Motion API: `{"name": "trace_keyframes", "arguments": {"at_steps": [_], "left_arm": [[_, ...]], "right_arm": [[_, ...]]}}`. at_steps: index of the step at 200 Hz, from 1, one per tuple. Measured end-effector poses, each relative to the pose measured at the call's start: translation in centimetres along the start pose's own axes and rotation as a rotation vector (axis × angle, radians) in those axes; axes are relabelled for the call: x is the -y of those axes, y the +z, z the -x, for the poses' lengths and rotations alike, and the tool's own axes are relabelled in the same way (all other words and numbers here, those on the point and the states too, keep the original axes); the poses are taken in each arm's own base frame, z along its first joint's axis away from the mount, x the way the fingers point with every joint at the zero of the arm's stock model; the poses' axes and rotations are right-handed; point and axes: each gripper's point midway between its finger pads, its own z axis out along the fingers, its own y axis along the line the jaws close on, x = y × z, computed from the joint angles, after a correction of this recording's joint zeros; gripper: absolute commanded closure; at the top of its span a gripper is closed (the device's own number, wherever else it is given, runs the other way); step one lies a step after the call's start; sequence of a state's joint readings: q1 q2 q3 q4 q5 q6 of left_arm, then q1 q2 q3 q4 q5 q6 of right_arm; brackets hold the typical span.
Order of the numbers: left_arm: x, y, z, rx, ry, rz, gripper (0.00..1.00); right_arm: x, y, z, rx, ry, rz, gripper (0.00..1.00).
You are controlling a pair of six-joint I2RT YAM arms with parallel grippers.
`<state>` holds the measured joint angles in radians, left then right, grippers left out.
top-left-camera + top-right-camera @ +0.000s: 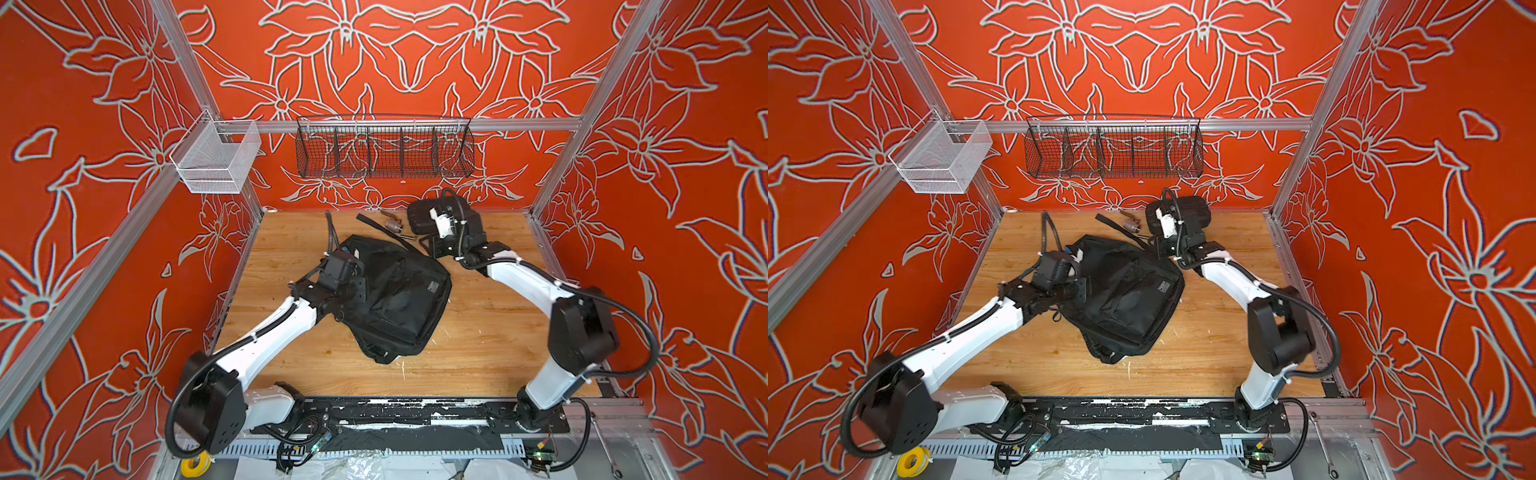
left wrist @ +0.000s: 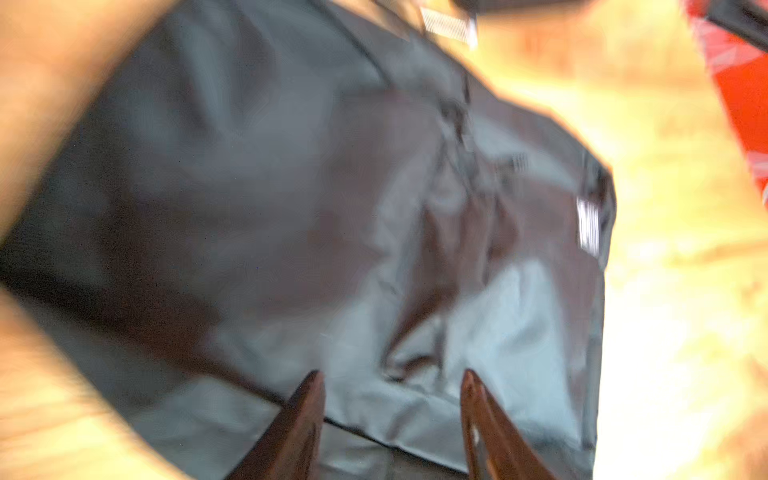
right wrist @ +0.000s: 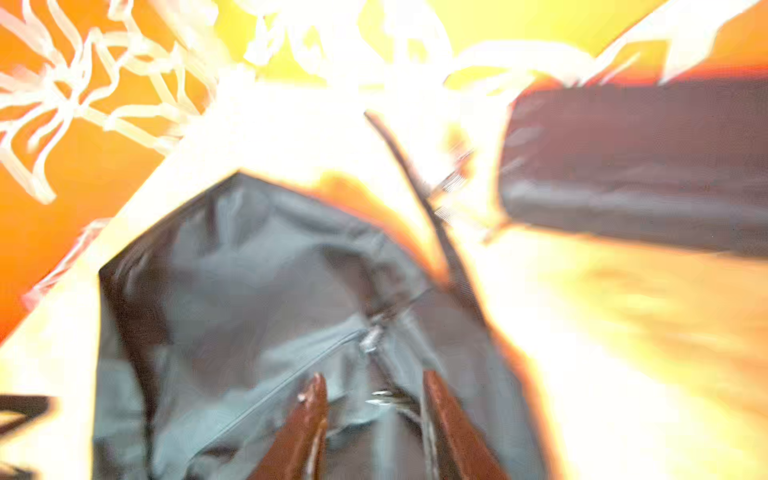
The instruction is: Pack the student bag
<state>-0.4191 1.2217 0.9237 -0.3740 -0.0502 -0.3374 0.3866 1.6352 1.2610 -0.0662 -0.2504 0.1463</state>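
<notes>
- Wooden worktop (image 1: 490, 345) is bearing the soft black fabric student bag (image 1: 399, 299) at its centre, lying diagonally.
- Left gripper (image 2: 390, 374) is hovering above the bag's left side, jaws spread.
- Right gripper (image 3: 374, 376), jaws also spread, is straddling the metal zipper pull (image 3: 384, 397) at the bag's far corner.

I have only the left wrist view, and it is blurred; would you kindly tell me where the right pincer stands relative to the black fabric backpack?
Observer: The right pincer is at the rear edge of the large soft black fabric backpack, jaws apart, close to its metal zip pull.
Operator: Thank you. Does anything else lie on the table?
Observer: Yes, a smaller rigid black ribbed case lies at the rear of the wooden table, partly hidden by that arm's wrist.
Operator: Is anything between case and backpack?
Observer: Yes, small loose metal parts lie there, beside a black strap.
</notes>
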Motion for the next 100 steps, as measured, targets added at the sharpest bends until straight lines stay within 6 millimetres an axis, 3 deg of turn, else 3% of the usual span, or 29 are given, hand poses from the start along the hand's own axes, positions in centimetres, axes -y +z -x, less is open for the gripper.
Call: {"name": "trace_keyframes", "arguments": {"at_steps": [17, 32, 63, 100], "left_arm": [[-2.4, -1.9, 2.2, 0.094, -0.018, 0.059, 0.35], [-5.3, -3.2, 3.6, 0.166, -0.048, 0.123, 0.29], [-13.2, -3.8, 2.8, 0.205, -0.141, 0.329, 0.21], [-19.0, -2.7, -1.3, 0.185, -0.172, 0.506, 0.2]], "right_arm": [[1.6, -2.9, 0.9, 0.062, -0.052, -0.108, 0.3], [3.4, -5.0, 0.3, 0.083, -0.095, -0.213, 0.03], [8.2, -8.0, -3.8, 0.047, -0.111, -0.474, 0.03], [14.2, -11.0, -11.2, -0.031, -0.044, -0.695, 0.03]]}}
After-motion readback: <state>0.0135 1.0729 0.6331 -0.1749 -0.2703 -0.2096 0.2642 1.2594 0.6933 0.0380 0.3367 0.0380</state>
